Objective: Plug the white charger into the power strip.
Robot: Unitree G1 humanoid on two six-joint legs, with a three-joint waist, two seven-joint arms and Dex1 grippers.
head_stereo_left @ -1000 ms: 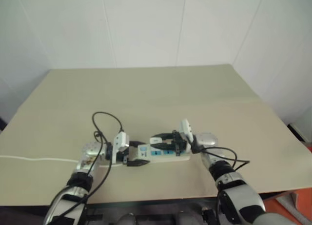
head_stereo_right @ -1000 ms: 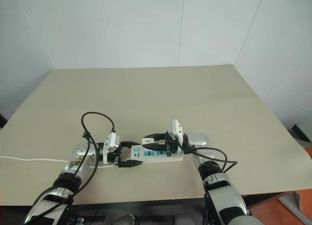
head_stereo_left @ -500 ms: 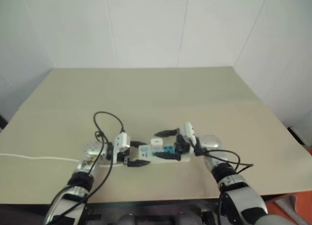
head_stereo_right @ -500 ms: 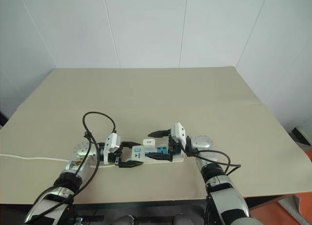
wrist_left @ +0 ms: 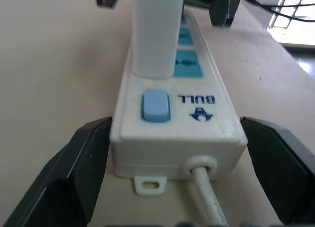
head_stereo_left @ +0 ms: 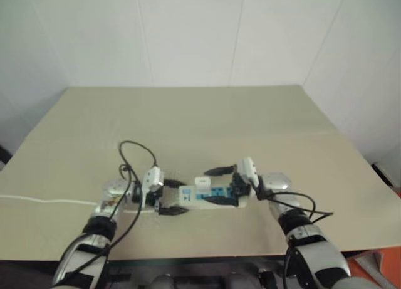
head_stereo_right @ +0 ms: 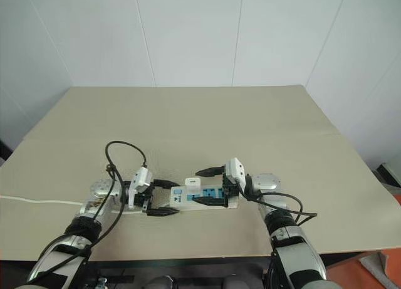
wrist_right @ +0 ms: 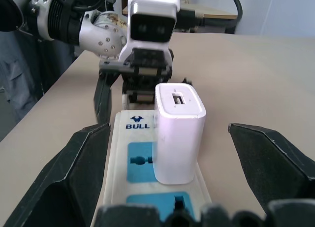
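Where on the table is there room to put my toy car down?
The far half of the table, between the power strip and the wall, is bare. So is the right side, beyond the right gripper. It is crowded in the near middle: both open grippers flank the strip, the white charger stands in it, and its cord runs left past the left gripper.

The power strip (wrist_right: 147,153) reads "BULL", apparently beneath a small bull emblem.

- A wide, beige, smooth-topped table (head_stereo_right: 207,120) is set against white panelled walls.
- A long flat white plastic power strip (head_stereo_right: 203,198) is laid flat near the front edge.
- Its thin white cord (head_stereo_right: 37,201) is trailed across the tabletop to the left.
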